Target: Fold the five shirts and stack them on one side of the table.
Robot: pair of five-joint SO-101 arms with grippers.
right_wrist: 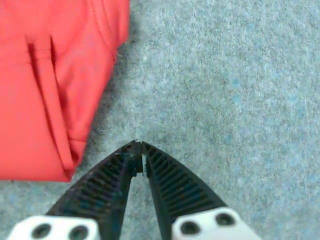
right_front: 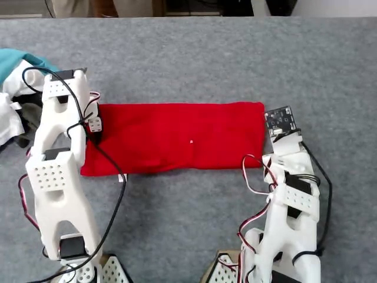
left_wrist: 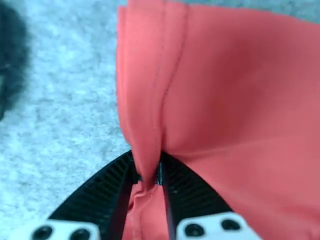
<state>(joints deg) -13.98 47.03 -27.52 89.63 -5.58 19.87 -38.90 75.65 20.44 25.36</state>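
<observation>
The red shirt (right_front: 177,138) lies folded into a long, smooth band mid-table, its long axis running from 9 to 3 o'clock. A small white tag (right_front: 122,177) peeks from its 6 o'clock edge, with any print too small to read. At the 9 o'clock end, the left gripper (left_wrist: 149,175) pinches a raised fold of the hem between closed jaws. Just beside the shirt's 3 o'clock end, the right gripper (right_wrist: 140,160) sits over the grey table (right_front: 206,59), tips together and holding nothing. A pile of clothes (right_front: 15,88) rests at the table's 9 o'clock edge.
</observation>
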